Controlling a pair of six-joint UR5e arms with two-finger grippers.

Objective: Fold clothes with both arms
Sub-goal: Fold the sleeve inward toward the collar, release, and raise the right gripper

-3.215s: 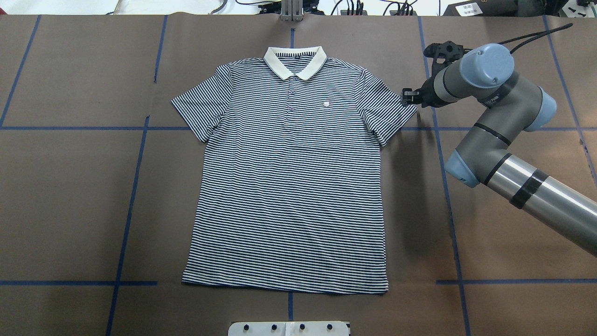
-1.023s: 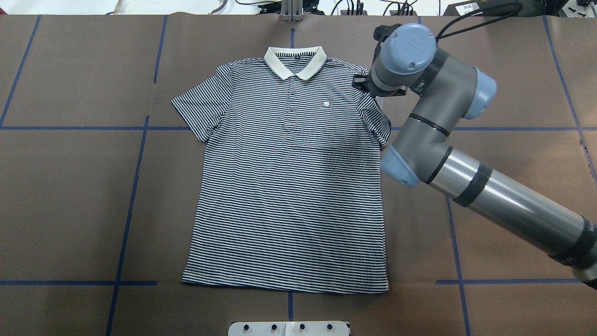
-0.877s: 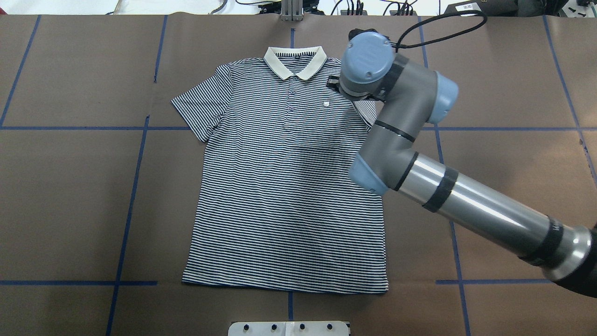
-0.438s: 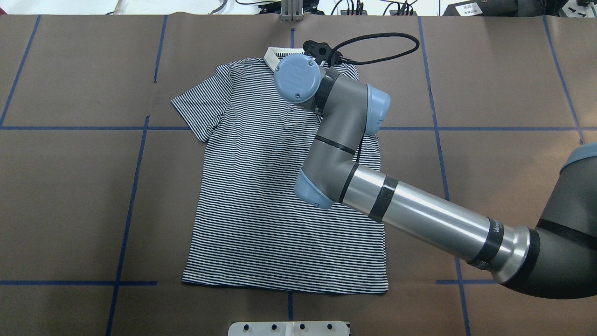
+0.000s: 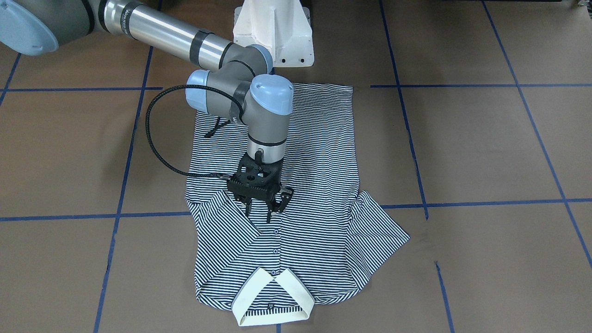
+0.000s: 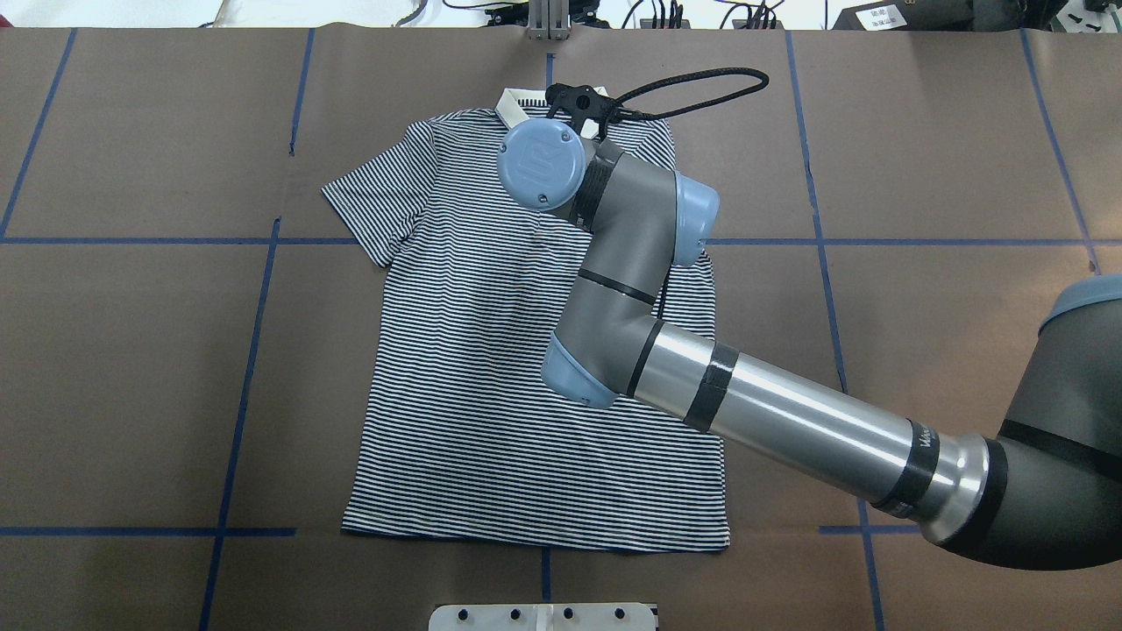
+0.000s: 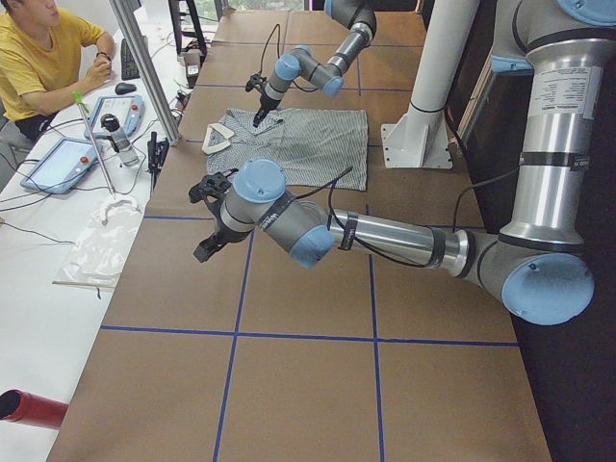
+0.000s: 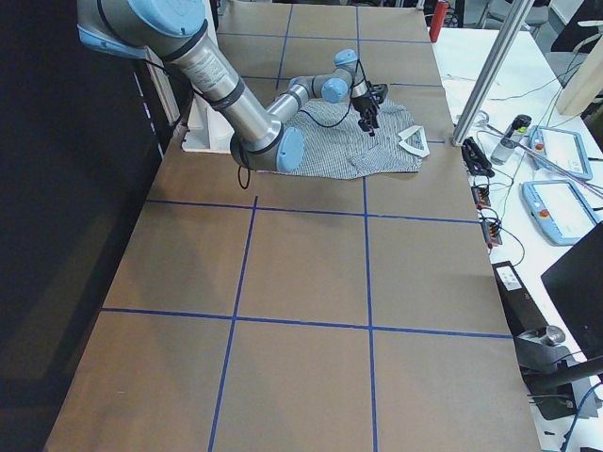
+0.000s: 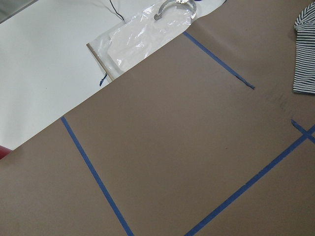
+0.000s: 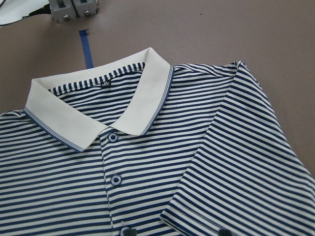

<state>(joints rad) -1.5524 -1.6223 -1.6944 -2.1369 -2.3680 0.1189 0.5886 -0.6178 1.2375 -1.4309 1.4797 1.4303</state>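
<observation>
Since the earlier frames, the right arm point(image 6: 789, 421) had swung in from the table's right side to reach across the shirt point(image 5: 305, 185), and the sleeve point(image 5: 226, 226) on that side, once spread flat outward, now lay folded inward over the chest. The shirt lay face up on the table point(image 5: 485, 152), collar point(image 5: 273, 296) away from the robot, its other sleeve point(image 5: 379, 236) spread out. The right gripper point(image 5: 261, 208) pointed down just above the folded sleeve's hem, beside the placket point(image 5: 276, 240); its fingers stood apart and held nothing. The left gripper point(image 7: 207, 241) hung over bare table, well apart from the shirt; whether its fingers were apart or together could not be told.
</observation>
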